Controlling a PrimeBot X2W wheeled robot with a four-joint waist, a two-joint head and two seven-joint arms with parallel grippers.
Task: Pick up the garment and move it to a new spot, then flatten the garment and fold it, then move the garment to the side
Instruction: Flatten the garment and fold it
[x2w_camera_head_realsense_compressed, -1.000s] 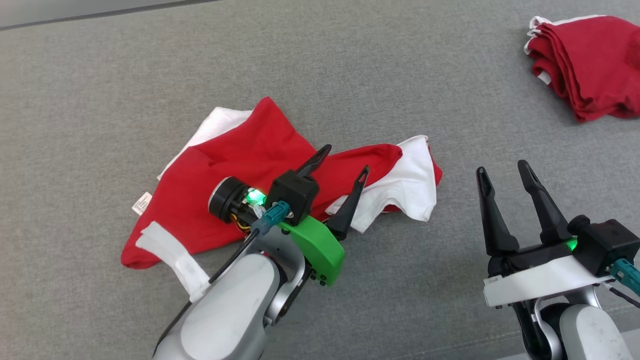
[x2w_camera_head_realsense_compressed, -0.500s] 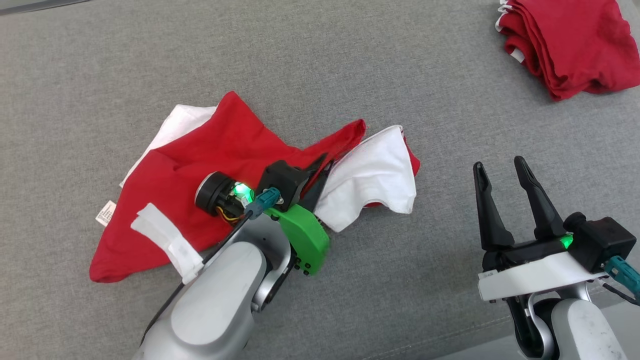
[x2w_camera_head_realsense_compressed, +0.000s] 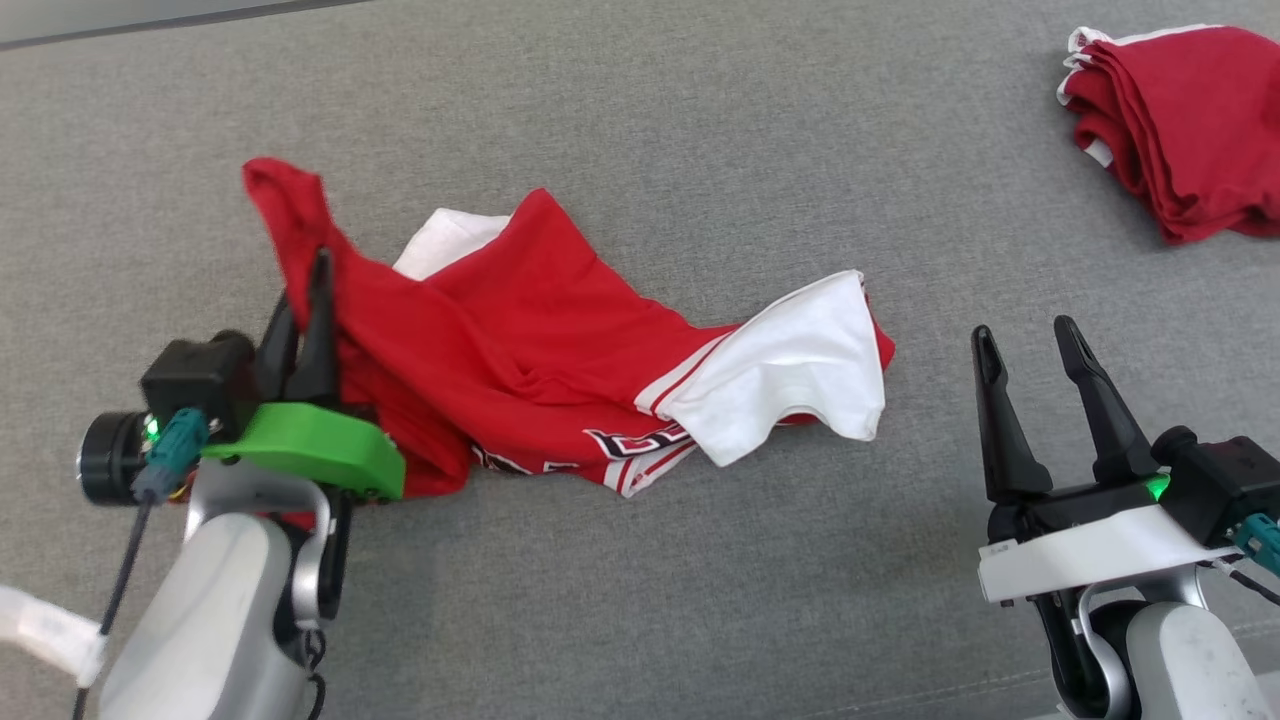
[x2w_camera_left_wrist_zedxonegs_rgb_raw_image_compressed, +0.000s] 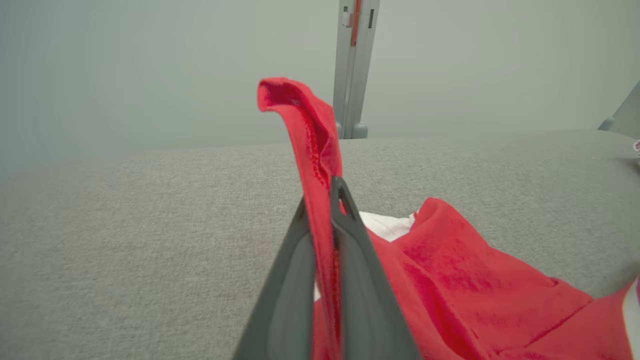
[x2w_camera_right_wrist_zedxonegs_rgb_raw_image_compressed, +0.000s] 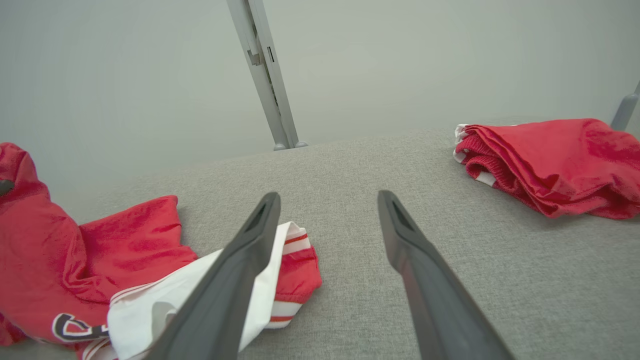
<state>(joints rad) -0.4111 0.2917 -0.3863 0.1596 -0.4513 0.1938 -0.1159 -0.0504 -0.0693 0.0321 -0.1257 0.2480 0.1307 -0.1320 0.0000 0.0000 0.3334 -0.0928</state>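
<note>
A red garment (x2w_camera_head_realsense_compressed: 520, 330) with white sleeves and striped trim lies crumpled across the grey cushioned surface (x2w_camera_head_realsense_compressed: 640, 120). My left gripper (x2w_camera_head_realsense_compressed: 305, 290) is shut on a red edge of it and holds that edge lifted at the left, the cloth (x2w_camera_left_wrist_zedxonegs_rgb_raw_image_compressed: 310, 135) rising between the two dark fingers. The rest of the garment (x2w_camera_right_wrist_zedxonegs_rgb_raw_image_compressed: 95, 260) trails to the right, ending in a white sleeve (x2w_camera_head_realsense_compressed: 790, 375). My right gripper (x2w_camera_head_realsense_compressed: 1030, 345) stands open over bare surface, right of the sleeve and apart from it.
A folded pile of red garments (x2w_camera_head_realsense_compressed: 1180, 120) lies at the far right corner, also in the right wrist view (x2w_camera_right_wrist_zedxonegs_rgb_raw_image_compressed: 550, 165). A grey upright post (x2w_camera_right_wrist_zedxonegs_rgb_raw_image_compressed: 265, 75) stands behind the surface. Bare surface stretches along the front and far left.
My left gripper closed on the garment's red edge, then swung left with it, dragging and unrolling the cloth so lettering and striped trim show. The right gripper stayed put.
</note>
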